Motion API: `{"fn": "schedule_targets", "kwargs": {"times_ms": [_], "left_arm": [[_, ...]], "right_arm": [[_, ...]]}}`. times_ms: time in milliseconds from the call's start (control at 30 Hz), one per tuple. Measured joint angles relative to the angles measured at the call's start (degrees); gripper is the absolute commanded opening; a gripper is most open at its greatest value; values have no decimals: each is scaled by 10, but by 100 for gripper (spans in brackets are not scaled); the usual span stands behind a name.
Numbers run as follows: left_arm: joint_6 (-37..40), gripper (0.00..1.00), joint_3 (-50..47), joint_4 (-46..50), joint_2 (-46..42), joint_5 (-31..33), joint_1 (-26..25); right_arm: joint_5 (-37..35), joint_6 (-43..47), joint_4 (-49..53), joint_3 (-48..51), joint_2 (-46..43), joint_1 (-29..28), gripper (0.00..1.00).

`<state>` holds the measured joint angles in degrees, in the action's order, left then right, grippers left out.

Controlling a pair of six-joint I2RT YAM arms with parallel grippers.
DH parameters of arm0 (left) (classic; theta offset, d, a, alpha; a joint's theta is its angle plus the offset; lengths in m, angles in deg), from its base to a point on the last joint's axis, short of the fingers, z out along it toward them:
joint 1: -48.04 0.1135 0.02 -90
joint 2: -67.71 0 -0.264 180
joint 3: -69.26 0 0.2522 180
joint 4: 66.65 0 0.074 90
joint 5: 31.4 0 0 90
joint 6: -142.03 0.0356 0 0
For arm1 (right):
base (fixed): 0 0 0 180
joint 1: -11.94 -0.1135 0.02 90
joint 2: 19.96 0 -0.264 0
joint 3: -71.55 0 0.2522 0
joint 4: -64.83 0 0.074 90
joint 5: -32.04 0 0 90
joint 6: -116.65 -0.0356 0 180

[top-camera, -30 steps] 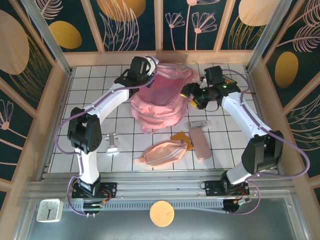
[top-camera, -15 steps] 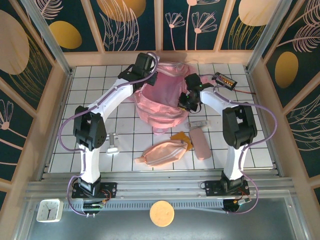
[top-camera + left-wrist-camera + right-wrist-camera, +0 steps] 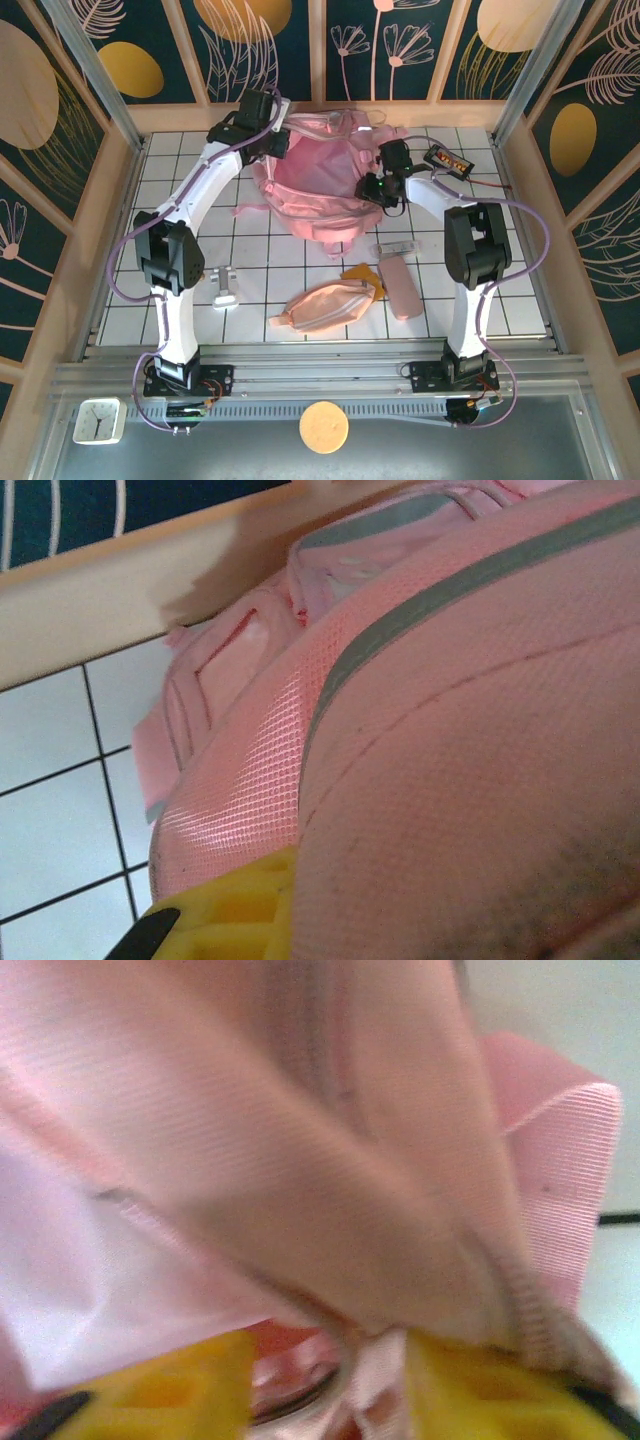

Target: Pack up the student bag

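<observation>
The student bag [image 3: 320,178] is a large pink backpack lying against the back wall, its mouth spread wide. My left gripper [image 3: 262,120] sits at the bag's top-left corner, shut on the fabric. In the left wrist view pink mesh and cloth [image 3: 450,740] drape over one yellow finger [image 3: 230,910]. My right gripper [image 3: 384,187] is at the bag's right edge. Its two yellow fingers stand apart in the blurred right wrist view, with a pink ribbon tab [image 3: 375,1385] and a shiny piece between them.
In front of the bag lie a peach-pink oval pouch [image 3: 325,305], a slim flat pink case [image 3: 403,287], a yellow item [image 3: 362,277], a small clear piece [image 3: 397,248] and a silver piece [image 3: 225,290]. A small orange-and-black device [image 3: 447,160] sits at the back right.
The left gripper moved back and left, pulling the bag's edge with it; the bag spread wider toward the back wall. The right gripper moved down at the bag's right edge.
</observation>
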<state>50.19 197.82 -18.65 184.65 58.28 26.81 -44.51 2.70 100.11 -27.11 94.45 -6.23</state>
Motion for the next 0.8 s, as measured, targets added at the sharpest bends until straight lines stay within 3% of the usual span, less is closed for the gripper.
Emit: {"fn": "schedule_targets", "kwargs": {"times_ms": [133,267,367,533,800], "left_arm": [[-10,0,-32,-33,-1,-29,6],[-22,0,-57,-68,-1,-42,14],[-34,0,-75,-92,-2,-52,19],[-47,0,-116,-130,-12,-68,20],[-60,0,-175,-176,-34,-83,20]], "right_arm": [[12,19,10,0,-43,1,67],[5,22,72,3,-130,2,68],[6,0,113,64,-219,-9,68],[43,-66,177,229,-327,-79,69],[89,-157,186,342,-337,-187,73]]}}
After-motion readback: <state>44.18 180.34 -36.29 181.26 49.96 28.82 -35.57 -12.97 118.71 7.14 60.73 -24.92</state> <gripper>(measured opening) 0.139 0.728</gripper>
